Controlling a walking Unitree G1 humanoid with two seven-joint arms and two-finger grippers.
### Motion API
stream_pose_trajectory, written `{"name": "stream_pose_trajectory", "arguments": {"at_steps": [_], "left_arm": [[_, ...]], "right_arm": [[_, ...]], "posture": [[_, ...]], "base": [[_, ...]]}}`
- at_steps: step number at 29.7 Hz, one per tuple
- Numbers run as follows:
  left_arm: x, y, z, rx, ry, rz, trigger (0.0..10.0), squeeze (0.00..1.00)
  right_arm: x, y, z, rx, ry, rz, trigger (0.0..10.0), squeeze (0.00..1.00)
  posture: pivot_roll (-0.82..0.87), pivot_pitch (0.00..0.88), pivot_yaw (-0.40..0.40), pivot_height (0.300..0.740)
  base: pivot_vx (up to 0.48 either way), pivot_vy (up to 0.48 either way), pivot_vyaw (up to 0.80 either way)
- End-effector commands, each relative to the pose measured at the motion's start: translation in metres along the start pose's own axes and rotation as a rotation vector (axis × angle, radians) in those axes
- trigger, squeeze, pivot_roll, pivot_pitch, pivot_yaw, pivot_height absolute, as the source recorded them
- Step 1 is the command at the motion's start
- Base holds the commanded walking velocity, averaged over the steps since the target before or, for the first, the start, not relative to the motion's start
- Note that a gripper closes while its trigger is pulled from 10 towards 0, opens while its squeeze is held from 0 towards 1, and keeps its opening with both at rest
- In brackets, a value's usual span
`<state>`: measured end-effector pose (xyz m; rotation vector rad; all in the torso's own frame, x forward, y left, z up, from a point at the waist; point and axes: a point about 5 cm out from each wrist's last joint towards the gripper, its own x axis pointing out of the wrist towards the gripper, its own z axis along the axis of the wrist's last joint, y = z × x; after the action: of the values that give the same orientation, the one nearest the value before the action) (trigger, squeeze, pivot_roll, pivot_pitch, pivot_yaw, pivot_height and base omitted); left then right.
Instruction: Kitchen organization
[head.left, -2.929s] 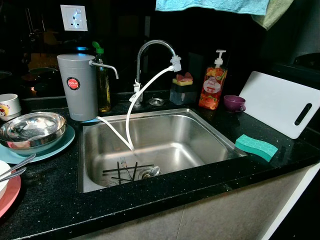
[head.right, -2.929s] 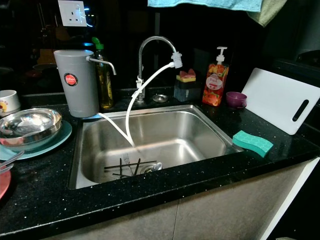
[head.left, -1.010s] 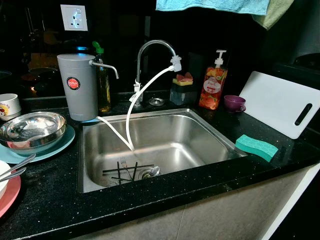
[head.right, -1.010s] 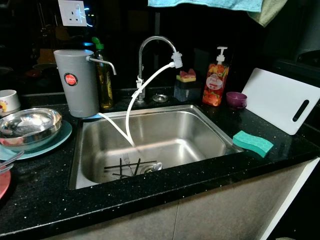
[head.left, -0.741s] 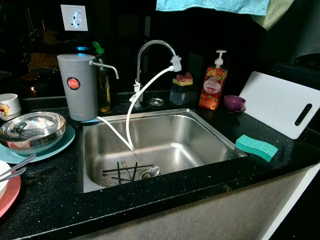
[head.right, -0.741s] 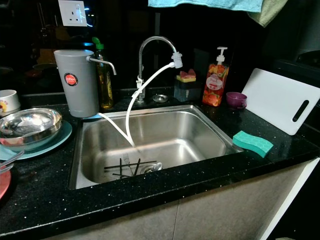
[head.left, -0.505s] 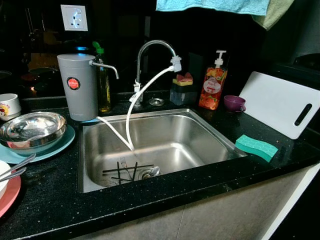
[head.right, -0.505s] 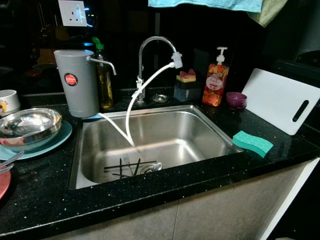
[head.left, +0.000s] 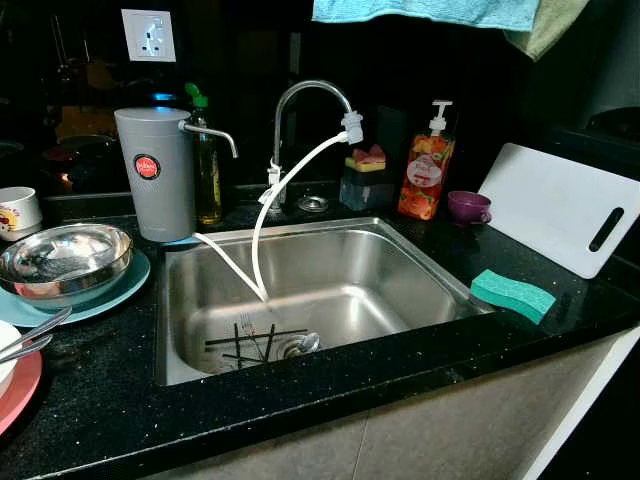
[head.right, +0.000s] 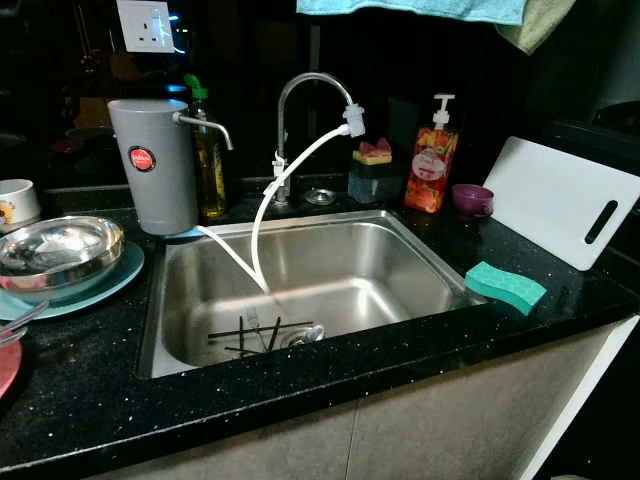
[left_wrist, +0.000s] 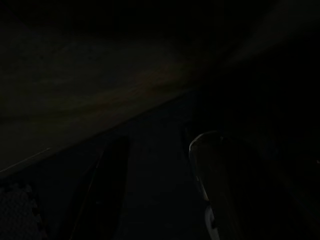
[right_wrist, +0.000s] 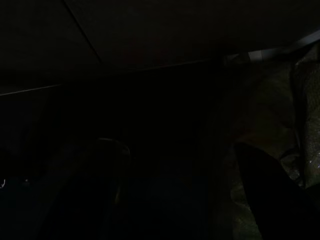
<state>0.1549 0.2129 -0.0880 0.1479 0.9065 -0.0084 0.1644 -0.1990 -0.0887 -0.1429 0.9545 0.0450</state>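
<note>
Pink plate (head.left: 14, 392): I see it at the far left edge of the black counter (head.left: 100, 400), cut by the frame, with two metal utensil handles (head.left: 30, 335) lying across it.
Steel bowl (head.left: 62, 260): sits on a light blue plate (head.left: 120, 290), which lies near the sink's left rim; a white mug (head.left: 17, 211) stands behind it.
Grey water filter (head.left: 156, 172): upright at the sink's back left corner, its spout pointing right, with an oil bottle (head.left: 207, 170) just behind it.
Sink (head.left: 420, 275): stainless, sunk in the counter; a fork (head.left: 247, 330) and dark chopsticks (head.left: 255, 345) lie by the drain. A strip of bare counter runs along the front edge.
Faucet (head.left: 305, 95): arches over the basin from the back rim; a white hose (head.left: 262, 215) drops from its tip into the basin.
Back ledge: a sponge holder (head.left: 364, 177), an orange soap dispenser (head.left: 426, 165) and a small purple bowl (head.left: 468, 206) stand in a row, right of the faucet.
Green sponge (head.left: 512, 294): lies flat on the counter just beside the sink's right rim, near the front edge.
White cutting board (head.left: 565, 205): leans tilted at the far right, behind the sponge.
Left gripper (left_wrist: 160, 190): in deep shade; I see two dark fingers with a gap between them, released, grasping nothing.
Right gripper (right_wrist: 180, 195): also very dark; its fingers stand apart, nothing between them.
</note>
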Motion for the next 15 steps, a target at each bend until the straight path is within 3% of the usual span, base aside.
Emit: {"name": "stream_pose_trajectory", "arguments": {"at_steps": [1, 15], "left_arm": [[0.0007, -0.0003, 0.0020, 0.008, -0.003, -0.004, 10.0, 0.00], [-0.0002, 0.0095, 0.0039, -0.004, -0.021, 0.025, 10.0, 0.00]], "right_arm": [[-0.0005, 0.0012, -0.0038, -0.025, 0.020, -0.001, 10.0, 0.00], [-0.0006, 0.0005, -0.0042, -0.057, 0.024, 0.003, 10.0, 0.00]], "posture": [[0.06, 0.015, -0.074, 0.740], [0.09, 0.021, -0.097, 0.740]], "base": [[0.000, 0.000, 0.00], [0.000, 0.000, 0.00]]}}
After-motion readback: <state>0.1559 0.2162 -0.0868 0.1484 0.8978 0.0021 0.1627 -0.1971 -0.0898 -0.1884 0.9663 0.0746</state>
